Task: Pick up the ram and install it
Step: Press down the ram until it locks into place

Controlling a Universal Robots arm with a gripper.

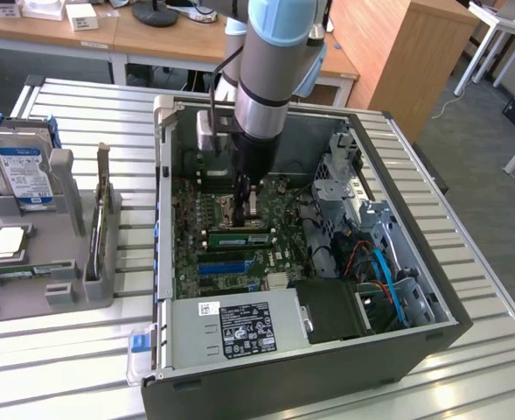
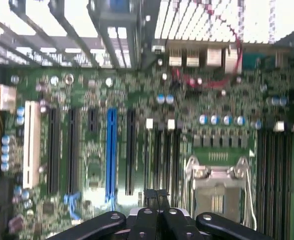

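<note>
Since it is a thin, stiff, light circuit-board stick, the ram (image 1: 238, 238) looks fragile at its chips and best pinched along its long edges; it lies seated on the motherboard (image 1: 240, 262) inside the computer case (image 1: 397, 350). Just above it, the gripper (image 1: 244, 206) hangs with fingers (image 2: 146, 227) pressed together, holding nothing.

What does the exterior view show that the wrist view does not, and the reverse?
Exterior view alone: the arm reaching down into the open case, a ram seated on the board, the power supply, and a grey holder at that view's left carrying a hard drive and a processor. Wrist view alone: the blue slot, white slot and closed gripper fingertips up close, holding nothing. Both: the motherboard and the CPU socket.
</note>
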